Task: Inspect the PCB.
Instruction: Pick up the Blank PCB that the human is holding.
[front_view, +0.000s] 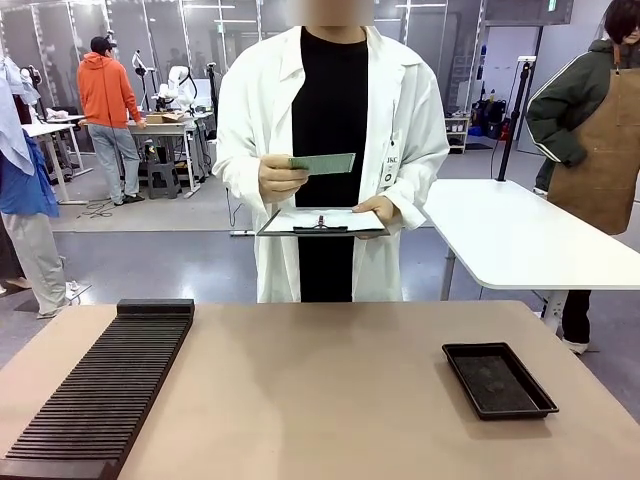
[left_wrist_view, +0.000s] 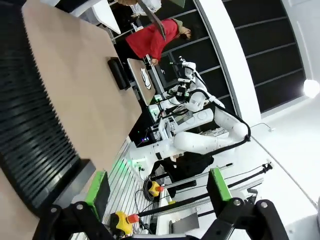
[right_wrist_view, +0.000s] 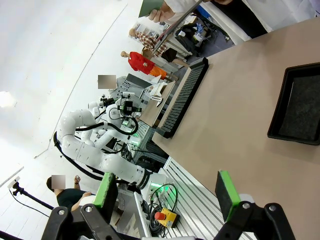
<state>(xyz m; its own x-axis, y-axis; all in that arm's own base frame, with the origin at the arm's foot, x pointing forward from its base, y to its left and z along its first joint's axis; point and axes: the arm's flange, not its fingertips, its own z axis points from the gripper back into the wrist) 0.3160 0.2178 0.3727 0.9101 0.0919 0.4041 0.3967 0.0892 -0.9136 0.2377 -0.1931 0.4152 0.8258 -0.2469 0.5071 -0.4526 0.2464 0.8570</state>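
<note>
1. The PCB isn't on the table at all. The person on the far side has it up at chest height, pinched by one short end in one hand and held roughly level, just above a clipboard in their other hand.
2. The left gripper has its jaws spread wide with nothing between the green pads. Same deal for the right gripper: wide apart and empty. Both hang back on the robot's side.
3. Handling guess: the board looks thin, light and stiff, since it doesn't droop when held by one end. Weight shouldn't be an issue, but the speckled face probably is delicate.
4. If the robot ever takes it, I'd pinch the free short end near the bare margin with a gentle squeeze. Thin edges can slip or twist between pads, so keep it flat.
5. Also on the table: a shallow black tray on the robot's right and a black slotted rack on its left.
</note>
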